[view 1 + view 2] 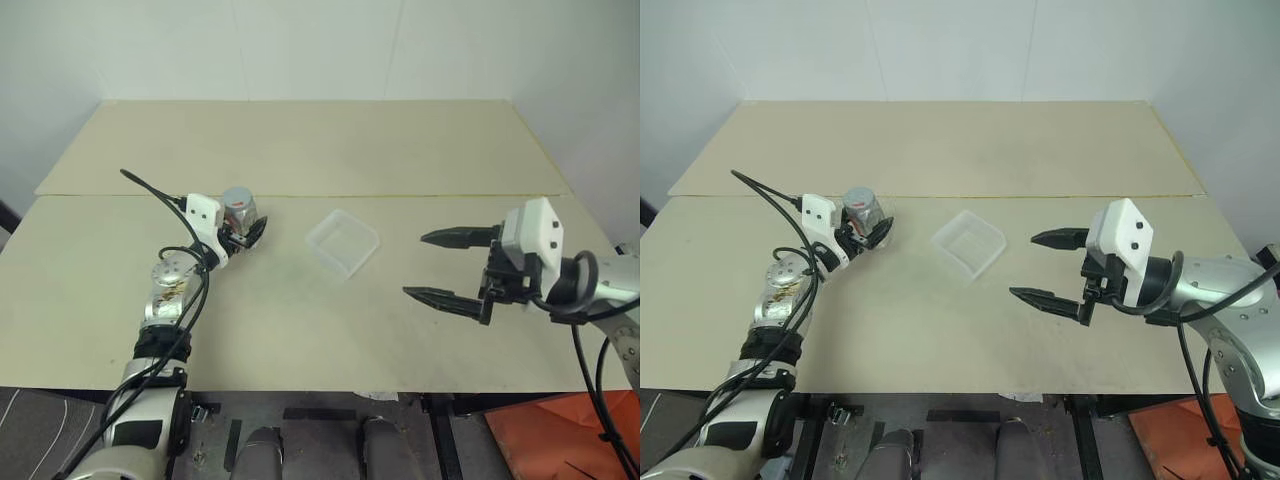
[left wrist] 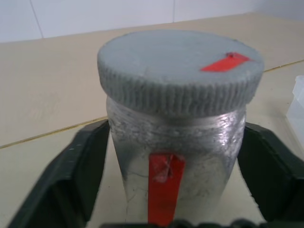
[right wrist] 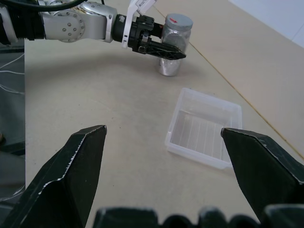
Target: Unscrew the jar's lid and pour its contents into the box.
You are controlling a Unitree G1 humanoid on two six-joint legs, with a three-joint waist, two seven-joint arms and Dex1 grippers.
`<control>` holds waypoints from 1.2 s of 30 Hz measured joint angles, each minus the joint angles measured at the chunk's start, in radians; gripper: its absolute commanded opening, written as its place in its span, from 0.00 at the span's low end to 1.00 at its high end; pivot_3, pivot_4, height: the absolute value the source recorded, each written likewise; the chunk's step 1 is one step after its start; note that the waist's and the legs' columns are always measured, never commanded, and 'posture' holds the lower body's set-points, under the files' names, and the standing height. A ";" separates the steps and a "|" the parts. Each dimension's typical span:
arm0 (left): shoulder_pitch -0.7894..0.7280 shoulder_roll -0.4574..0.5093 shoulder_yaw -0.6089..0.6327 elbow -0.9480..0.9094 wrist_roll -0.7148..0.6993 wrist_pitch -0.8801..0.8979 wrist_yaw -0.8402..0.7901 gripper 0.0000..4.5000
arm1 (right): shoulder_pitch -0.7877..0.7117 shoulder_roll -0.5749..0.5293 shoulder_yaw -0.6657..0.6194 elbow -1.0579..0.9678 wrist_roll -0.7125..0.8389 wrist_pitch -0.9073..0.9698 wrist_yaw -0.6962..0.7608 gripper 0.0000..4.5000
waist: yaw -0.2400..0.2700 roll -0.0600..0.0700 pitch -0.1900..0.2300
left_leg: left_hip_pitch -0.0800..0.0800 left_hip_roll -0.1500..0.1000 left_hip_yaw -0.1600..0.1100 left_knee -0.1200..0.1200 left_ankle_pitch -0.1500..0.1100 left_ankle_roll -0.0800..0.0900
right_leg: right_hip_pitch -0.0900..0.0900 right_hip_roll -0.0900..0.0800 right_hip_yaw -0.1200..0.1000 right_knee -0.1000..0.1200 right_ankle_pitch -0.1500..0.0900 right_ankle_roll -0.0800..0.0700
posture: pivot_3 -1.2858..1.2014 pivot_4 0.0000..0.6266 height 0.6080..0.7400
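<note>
Two fingers of left pincer [image 1: 244, 236] flank jar [image 1: 240, 214], gaps visible, no grip yet; clamp below lid [image 2: 180, 71]. Right pincer [image 1: 448, 268] wide, box's [image 1: 343, 243] 3 o'clock.

One jar [image 1: 240, 212], one lid [image 2: 180, 66], one box [image 1: 342, 241]
</note>
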 measured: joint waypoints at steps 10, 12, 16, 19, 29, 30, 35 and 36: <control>-0.035 -0.019 0.000 0.051 0.000 -0.022 -0.005 0.43 | 0.000 -0.010 -0.006 -0.017 0.016 0.003 -0.015 1.00 | 0.000 0.000 0.000 | 0.000 0.000 0.000 0.000 0.000 0.000 | 0.000 0.000 0.000 0.000 0.000 0.000 | 0.52 0.24 1.00; -0.035 -0.014 -0.001 0.043 -0.011 -0.007 -0.033 0.43 | 0.000 -0.010 -0.006 -0.018 0.016 0.004 -0.022 1.00 | -0.001 0.000 0.000 | 0.000 0.000 0.000 0.000 0.000 0.000 | 0.000 0.000 0.000 0.000 0.000 0.000 | 0.52 0.24 1.00; -0.029 0.077 -0.018 -0.110 -0.091 0.154 -0.216 0.43 | -0.010 0.001 -0.005 -0.021 0.039 0.010 -0.036 1.00 | -0.007 0.000 0.000 | 0.000 0.000 0.000 0.000 0.000 0.000 | -0.001 0.000 0.000 0.000 0.000 0.000 | 0.52 0.24 1.00; -0.032 0.187 -0.038 -0.243 -0.162 0.279 -0.389 0.43 | -0.061 0.027 0.007 -0.013 0.060 0.018 -0.052 1.00 | -0.009 0.000 0.000 | 0.000 0.000 0.000 0.000 0.000 0.000 | 0.000 0.000 0.000 0.001 0.000 0.000 | 0.52 0.24 1.00; -0.114 0.241 -0.145 -0.409 -0.292 0.462 -0.722 0.43 | -0.464 0.227 0.172 0.085 0.173 0.221 -0.226 1.00 | -0.002 0.000 0.000 | -0.001 0.000 -0.001 0.000 0.001 -0.001 | -0.001 0.000 -0.001 0.000 0.000 0.000 | 0.52 0.24 1.00; -0.131 0.229 -0.158 -0.409 -0.291 0.460 -0.733 0.43 | -0.489 0.244 0.190 0.090 0.173 0.239 -0.238 1.00 | -0.002 0.000 0.000 | -0.001 0.000 -0.001 0.000 0.001 -0.001 | -0.001 0.000 -0.001 0.000 0.000 0.000 | 0.52 0.24 1.00; -0.159 0.180 -0.196 -0.388 -0.283 0.435 -0.765 0.43 | -0.543 0.314 0.256 0.117 0.162 0.279 -0.283 1.00 | -0.007 0.000 0.000 | -0.003 0.000 -0.001 0.000 0.001 -0.001 | -0.005 0.000 0.000 0.001 0.000 0.000 | 0.52 0.24 1.00; -0.163 0.172 -0.202 -0.382 -0.282 0.432 -0.769 0.43 | -0.550 0.324 0.263 0.120 0.156 0.280 -0.289 1.00 | -0.008 0.000 0.000 | -0.004 0.000 -0.001 0.000 0.001 -0.001 | -0.006 0.000 0.000 0.002 0.000 0.000 | 0.52 0.24 1.00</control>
